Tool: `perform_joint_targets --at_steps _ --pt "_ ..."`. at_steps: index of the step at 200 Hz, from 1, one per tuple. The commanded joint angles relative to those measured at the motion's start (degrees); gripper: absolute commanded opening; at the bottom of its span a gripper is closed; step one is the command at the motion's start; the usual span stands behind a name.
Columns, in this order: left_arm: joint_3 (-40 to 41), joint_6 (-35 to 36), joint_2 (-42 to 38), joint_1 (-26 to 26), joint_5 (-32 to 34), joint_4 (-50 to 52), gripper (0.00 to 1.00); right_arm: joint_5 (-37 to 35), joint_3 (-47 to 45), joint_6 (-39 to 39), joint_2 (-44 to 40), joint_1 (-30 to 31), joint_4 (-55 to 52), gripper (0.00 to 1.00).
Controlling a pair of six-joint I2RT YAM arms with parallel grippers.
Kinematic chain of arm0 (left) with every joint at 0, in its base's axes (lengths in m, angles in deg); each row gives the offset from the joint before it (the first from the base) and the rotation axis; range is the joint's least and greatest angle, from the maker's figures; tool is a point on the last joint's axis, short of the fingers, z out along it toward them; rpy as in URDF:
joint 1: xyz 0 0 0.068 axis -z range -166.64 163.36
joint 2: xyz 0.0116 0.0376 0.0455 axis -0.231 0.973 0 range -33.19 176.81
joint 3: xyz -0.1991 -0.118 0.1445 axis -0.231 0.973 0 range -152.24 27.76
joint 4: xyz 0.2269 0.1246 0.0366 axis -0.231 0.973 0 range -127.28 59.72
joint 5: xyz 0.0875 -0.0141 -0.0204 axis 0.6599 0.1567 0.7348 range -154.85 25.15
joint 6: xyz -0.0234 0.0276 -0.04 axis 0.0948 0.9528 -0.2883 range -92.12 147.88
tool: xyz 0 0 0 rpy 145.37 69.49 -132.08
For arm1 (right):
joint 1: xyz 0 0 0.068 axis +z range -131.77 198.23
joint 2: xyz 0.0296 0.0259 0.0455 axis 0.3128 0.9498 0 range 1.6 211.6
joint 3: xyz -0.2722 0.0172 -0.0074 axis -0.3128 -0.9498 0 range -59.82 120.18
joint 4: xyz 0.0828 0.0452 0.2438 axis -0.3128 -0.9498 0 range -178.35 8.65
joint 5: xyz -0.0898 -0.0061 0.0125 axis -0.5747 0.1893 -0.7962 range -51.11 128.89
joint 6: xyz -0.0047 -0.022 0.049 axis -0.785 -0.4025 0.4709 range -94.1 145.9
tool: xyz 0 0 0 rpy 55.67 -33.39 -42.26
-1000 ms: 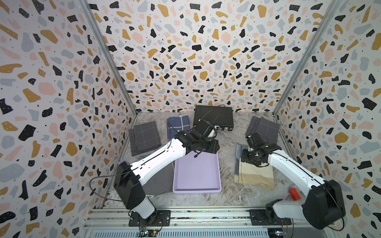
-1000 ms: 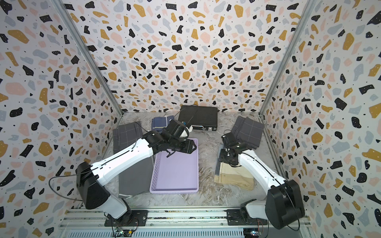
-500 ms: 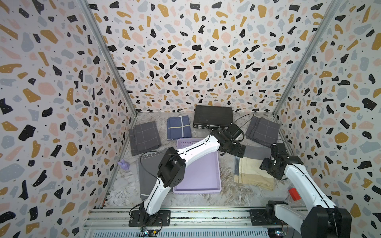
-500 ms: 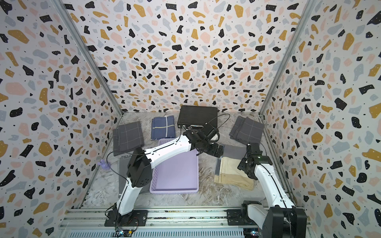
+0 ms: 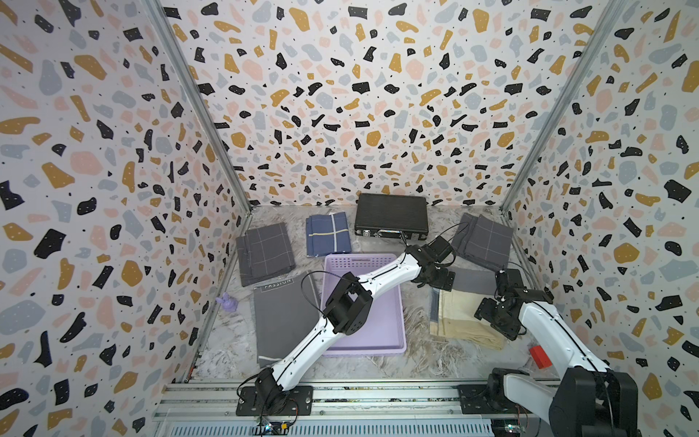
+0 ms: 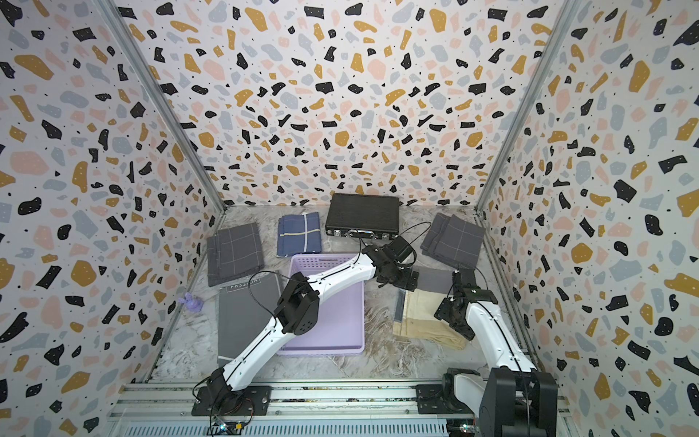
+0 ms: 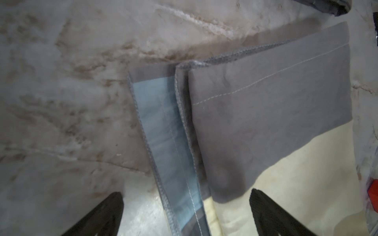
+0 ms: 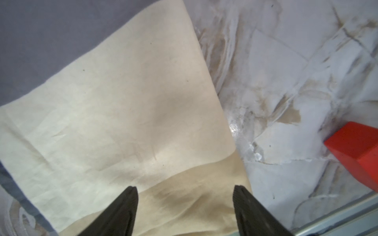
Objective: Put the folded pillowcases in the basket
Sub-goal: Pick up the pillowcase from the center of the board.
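Marbled tabletop (image 5: 416, 363), lavender basket (image 5: 378, 333), folded pillowcase (image 5: 454, 318) under spread left fingers (image 7: 102, 216), right fingers (image 8: 122, 210).

Matt cloth pillowcase (image 5: 459, 319), perforated plastic basket (image 5: 362, 350), glossy marbled tabletop (image 5: 427, 361)

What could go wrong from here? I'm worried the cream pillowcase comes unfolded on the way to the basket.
1. The open left gripper hovers over the grey end of the pillowcase, where several edges lie stacked; pinching only the top layer could unfold it.
2. The open right gripper is over the cream end; uneven lifting could let the middle sag and catch the basket rim.
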Motion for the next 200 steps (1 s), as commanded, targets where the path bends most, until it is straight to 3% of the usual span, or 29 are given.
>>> perform_joint_targets --at_steps 1,39,72,100,123,147,171,200 --pt "-3.61 -2.52 1.95 -0.79 -0.07 -3.61 1.00 0.60 -1.03 -0.31 -0.84 -0.34 -1.07 0.79" --pt "-5.14 -6.92 5.88 -2.42 -6.01 -9.56 1.00 4.71 -1.31 3.37 -2.33 -1.07 -0.33 0.78" --pt "-5.31 -6.82 7.24 -2.37 -8.86 -9.92 0.96 0.64 2.23 0.53 -2.69 -2.84 -1.79 0.80" --pt "-3.58 -6.45 7.40 -2.31 -12.60 -10.31 0.72 0.25 1.38 1.20 -1.56 -3.65 -0.68 0.79" --pt "0.11 -4.65 5.52 -2.07 -12.17 -10.39 0.41 0.30 0.91 1.26 -0.75 -4.03 0.44 0.79" --pt "3.46 -3.08 2.83 -1.94 -10.79 -10.84 0.00 0.10 0.23 1.17 -1.61 -4.13 1.23 0.79" --pt "6.33 -0.82 -1.05 -2.01 -8.24 -10.54 0.00 -0.42 -0.29 0.61 -2.06 -4.21 1.51 0.79" --pt "5.08 8.16 -6.01 -2.64 0.62 -3.02 0.00 0.60 -2.58 -1.76 -3.61 -4.20 4.67 0.83"
